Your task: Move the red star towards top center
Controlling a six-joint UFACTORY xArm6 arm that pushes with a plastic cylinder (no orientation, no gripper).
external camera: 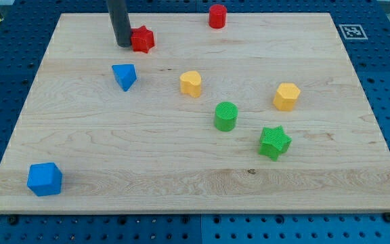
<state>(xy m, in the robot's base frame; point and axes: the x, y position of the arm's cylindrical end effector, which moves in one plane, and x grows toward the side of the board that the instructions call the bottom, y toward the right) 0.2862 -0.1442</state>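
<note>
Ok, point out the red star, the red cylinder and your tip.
red star (pixel 142 39): camera view, on its top face.
red cylinder (pixel 217 15): camera view, on its side wall.
my tip (pixel 124 45): camera view, the rod's very end, at the star's left edge.

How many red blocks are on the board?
2. The red star sits near the view's top left, right beside my tip. The red cylinder stands at the view's top, near the centre. None seem hidden.
</note>
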